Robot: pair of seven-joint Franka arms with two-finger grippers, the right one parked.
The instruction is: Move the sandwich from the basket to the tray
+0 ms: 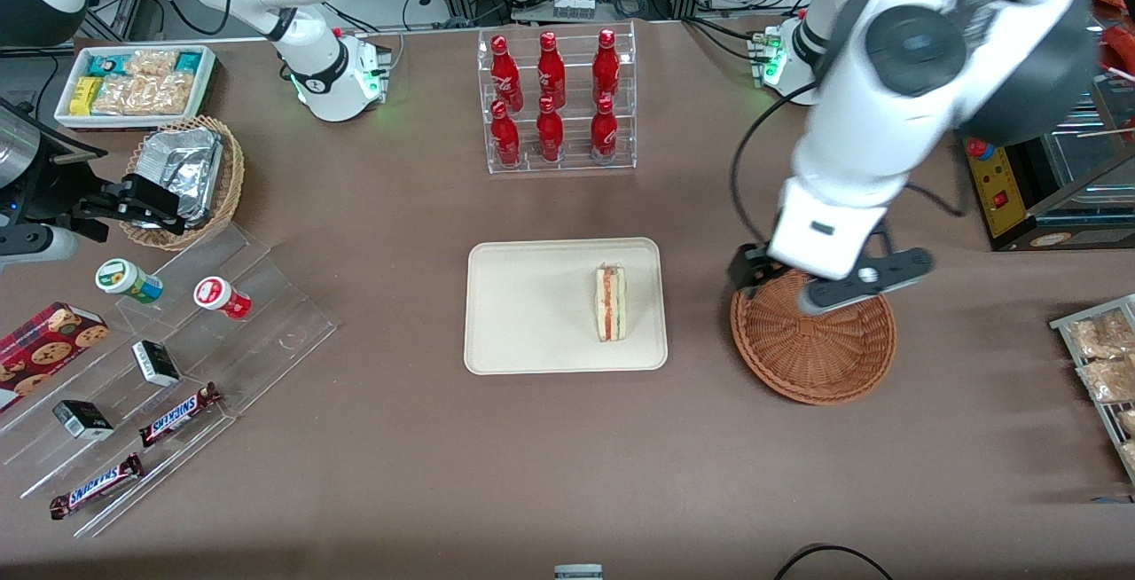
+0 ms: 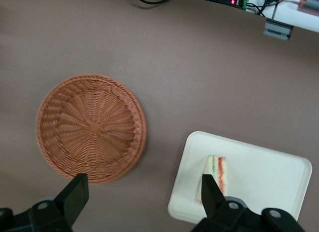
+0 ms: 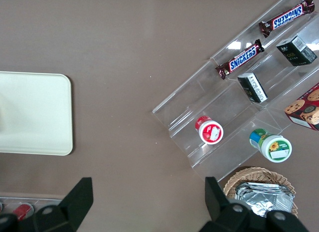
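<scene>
brown table (image 1: 567, 474) | sandwich (image 1: 611, 302) lengthwise along tray (image 1: 523, 314) short side | end effector (image 2: 142, 192) above basket (image 1: 816, 345)

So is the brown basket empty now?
Empty. The basket shows only bare weave; the sandwich lies on the tray. The open claw hangs above the basket.

Six red bottles (image 1: 554, 99); two Snickers bars (image 1: 180, 414)

Tray (image 3: 35, 115): cream, rounded corner, on brown table.
Clear stepped rack (image 3: 234, 87): two Snickers bars (image 3: 240, 59), two dark boxes, red-lidded cup (image 3: 210, 130), green-lidded cup (image 3: 271, 145).
Tan wicker basket (image 3: 259, 189): foil packets.
</scene>
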